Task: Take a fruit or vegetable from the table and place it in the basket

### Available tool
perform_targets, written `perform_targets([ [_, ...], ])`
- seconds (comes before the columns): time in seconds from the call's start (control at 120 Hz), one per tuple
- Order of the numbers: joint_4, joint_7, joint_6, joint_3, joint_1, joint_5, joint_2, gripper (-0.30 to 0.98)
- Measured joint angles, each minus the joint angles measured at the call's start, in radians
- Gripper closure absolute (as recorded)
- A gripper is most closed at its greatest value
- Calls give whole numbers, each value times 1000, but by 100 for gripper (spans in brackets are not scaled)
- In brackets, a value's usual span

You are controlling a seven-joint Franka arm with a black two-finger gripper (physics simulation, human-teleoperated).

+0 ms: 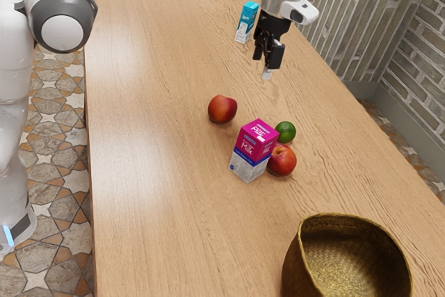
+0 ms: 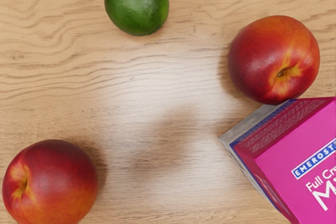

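Gripper [image 1: 268,66] hangs over the table [image 1: 153,193], jaws apart or together, I can't tell. From the milk carton [image 1: 254,149], one nectarine [image 1: 282,161] sits just beside, lime [image 1: 285,131] and second nectarine [image 1: 222,109] near, basket [image 1: 295,269] well apart.

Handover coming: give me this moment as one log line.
gripper: raised above table, holding nothing; two red fruits, green lime: on table; pink milk carton: beside one red fruit; basket: on table; pick: not yet made
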Motion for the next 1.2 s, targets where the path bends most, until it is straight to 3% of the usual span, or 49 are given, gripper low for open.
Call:
perform_targets([
  [0.367,10,0,3,-5,-1,0,18,0],
  [0.658,343,0,-1,-11,1,-1,261,0],
  [1.2,393,5,7,-36,33,-5,329,0],
])
